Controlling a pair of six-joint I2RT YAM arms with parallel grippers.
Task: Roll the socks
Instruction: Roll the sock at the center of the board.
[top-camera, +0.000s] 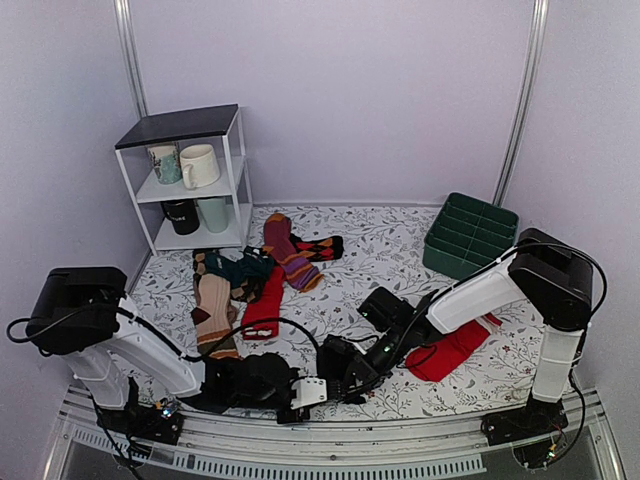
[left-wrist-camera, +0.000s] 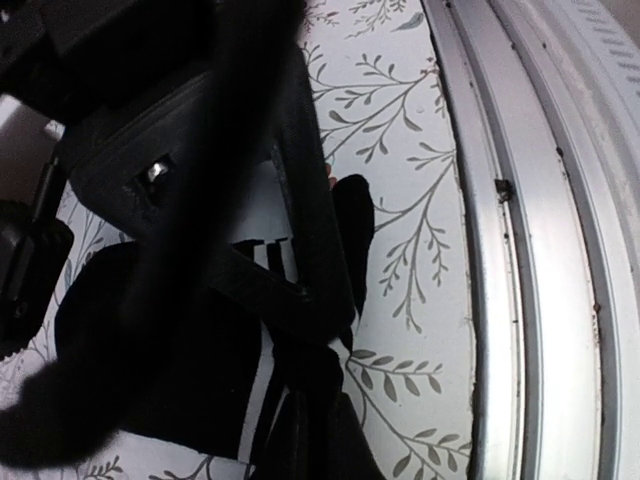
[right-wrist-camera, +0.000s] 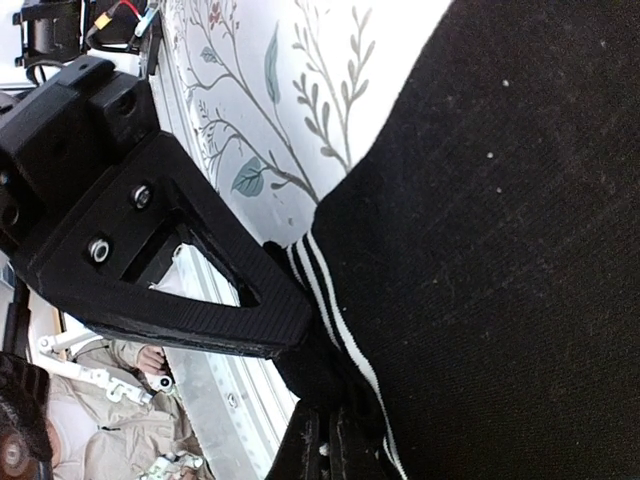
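A black sock (right-wrist-camera: 500, 250) with thin white stripes on its cuff fills the right wrist view. My right gripper (right-wrist-camera: 325, 385) is shut on the cuff edge. The left wrist view shows black striped sock fabric (left-wrist-camera: 180, 370) lying on the floral cloth. My left gripper (left-wrist-camera: 320, 345) is shut on it close to the table's near rail. In the top view both grippers meet at the front centre, left (top-camera: 298, 385) and right (top-camera: 342, 372). The socks are hard to tell apart from the black fingers there. I cannot tell whether one or both socks are held.
A big red sock (top-camera: 450, 348) lies under the right arm. A purple-and-orange striped sock (top-camera: 288, 250) and several other socks (top-camera: 222, 300) lie at mid-left. A green bin (top-camera: 470, 235) stands back right, a white shelf (top-camera: 232, 160) with mugs back left. The metal rail (left-wrist-camera: 540, 250) runs along the near edge.
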